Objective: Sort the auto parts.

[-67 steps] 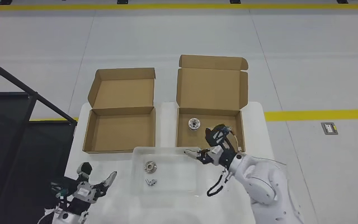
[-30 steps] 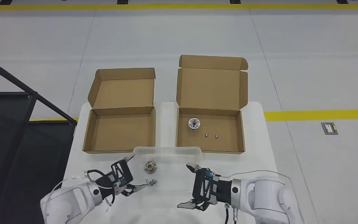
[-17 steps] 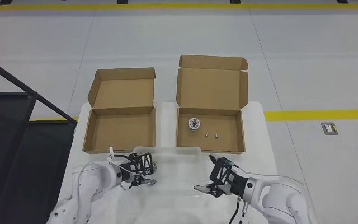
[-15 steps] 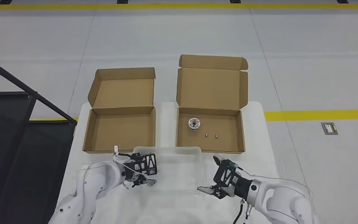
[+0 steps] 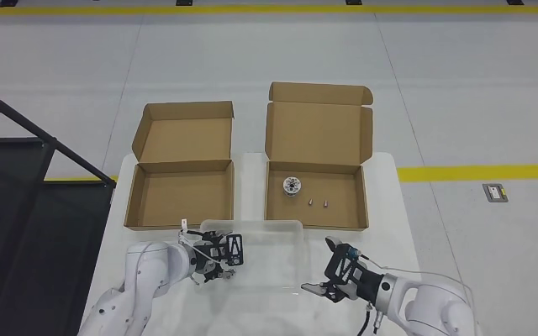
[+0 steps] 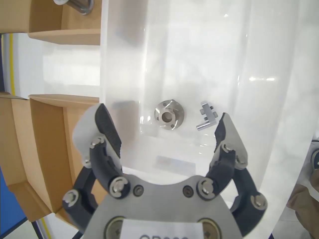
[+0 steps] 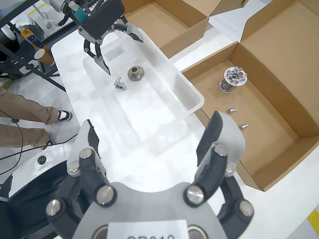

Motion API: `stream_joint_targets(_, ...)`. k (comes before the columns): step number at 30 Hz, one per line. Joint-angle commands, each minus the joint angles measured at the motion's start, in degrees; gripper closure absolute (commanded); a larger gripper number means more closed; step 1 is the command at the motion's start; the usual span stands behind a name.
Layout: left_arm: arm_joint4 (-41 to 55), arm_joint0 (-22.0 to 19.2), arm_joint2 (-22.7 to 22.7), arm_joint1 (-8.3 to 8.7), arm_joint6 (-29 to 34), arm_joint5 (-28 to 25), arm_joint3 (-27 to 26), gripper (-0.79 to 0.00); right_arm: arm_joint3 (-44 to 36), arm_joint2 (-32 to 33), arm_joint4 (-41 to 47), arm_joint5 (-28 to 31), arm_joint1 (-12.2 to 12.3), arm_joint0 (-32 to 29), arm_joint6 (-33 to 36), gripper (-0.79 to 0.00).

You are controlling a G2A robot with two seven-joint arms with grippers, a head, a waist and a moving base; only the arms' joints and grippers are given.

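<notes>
A clear plastic tray (image 5: 252,224) sits at the table's front, between my two arms. In it lie a round flanged hub (image 6: 169,118) and a small metal bracket (image 6: 208,118). My left gripper (image 6: 162,112) hangs open high above the tray's left end, its fingers not yet around the parts; the right wrist view shows the left gripper (image 7: 122,54) over the hub (image 7: 134,73) and bracket (image 7: 119,83). My right gripper (image 7: 152,123) is open and empty above the table, off the tray's right end (image 5: 336,275). The right box (image 5: 357,197) holds a slotted cylinder (image 5: 291,185) and two screws (image 5: 318,202).
The left cardboard box (image 5: 181,195) stands open with nothing in it, behind the tray. Both lids are folded back. A black frame (image 5: 42,168) stands left of the table. A person's legs (image 7: 25,115) and a cup (image 7: 44,57) are beside the table.
My left gripper came from the front left corner to above the tray's left end. The right gripper left the right box, where two screws now lie, and drew back to the front right.
</notes>
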State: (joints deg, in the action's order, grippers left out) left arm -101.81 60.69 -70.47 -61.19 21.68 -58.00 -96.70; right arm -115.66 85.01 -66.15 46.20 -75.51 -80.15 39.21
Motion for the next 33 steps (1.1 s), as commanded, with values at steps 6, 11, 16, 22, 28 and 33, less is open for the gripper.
stream_joint_targets(6, 0.0, 0.0, 0.0, 0.00, 0.0, 0.0, 0.0, -0.785, 0.0, 0.0, 0.0, 0.0, 0.0, 0.0, 0.0, -0.785)
stream_joint_targets(11, -0.5, 0.3, 0.2, 0.07, -0.2, 0.2, -0.3, -0.785, 0.0, 0.0, 0.0, 0.0, 0.0, 0.0, 0.0, -0.785)
stream_joint_targets(16, -0.5, -0.8, 2.1, 0.84, 1.5, 0.0, -0.4, -0.785, 0.0, 0.0, 0.0, 0.0, 0.0, 0.0, 0.0, -0.785)
stream_joint_targets(22, 1.7, -5.7, 7.1, 2.24, 5.4, 0.0, 3.5, -0.785, 0.0, 0.0, 0.0, 0.0, 0.0, 0.0, 0.0, -0.785)
stream_joint_targets(28, 6.7, -11.6, 11.7, 2.65, 7.2, 0.0, 9.4, -0.785, 0.0, 0.0, 0.0, 0.0, 0.0, 0.0, 0.0, -0.785)
stream_joint_targets(33, 10.6, -14.9, 15.0, 3.20, 8.7, 0.0, 11.8, -0.785, 0.0, 0.0, 0.0, 0.0, 0.0, 0.0, 0.0, -0.785)
